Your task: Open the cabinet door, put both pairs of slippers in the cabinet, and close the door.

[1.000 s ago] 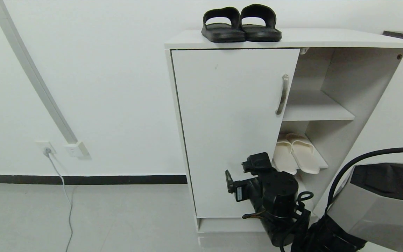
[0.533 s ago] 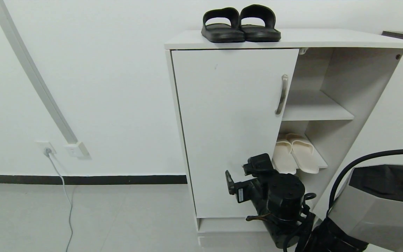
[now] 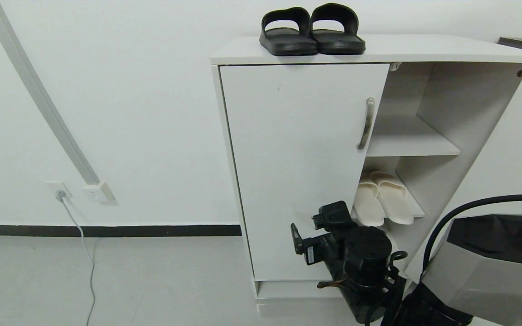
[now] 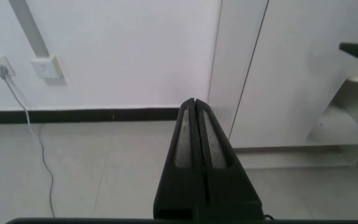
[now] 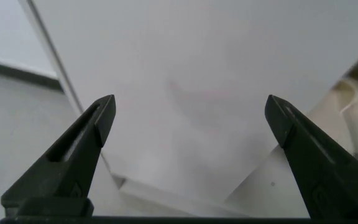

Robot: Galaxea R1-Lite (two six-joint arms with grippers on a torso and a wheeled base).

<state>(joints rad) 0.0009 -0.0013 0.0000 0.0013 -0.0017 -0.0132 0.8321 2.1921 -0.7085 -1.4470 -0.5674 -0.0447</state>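
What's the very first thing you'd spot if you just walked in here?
The black slippers stand out most, sitting side by side on top of the white cabinet. Next come the cream slippers, on a lower shelf inside its open right half. Low down in front of the shut door, the right gripper hangs with its fingers open.

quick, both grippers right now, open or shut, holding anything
left gripper: shut, jaws pressed together, holding nothing
right gripper: open, jaws wide apart, empty, facing the closed cabinet door
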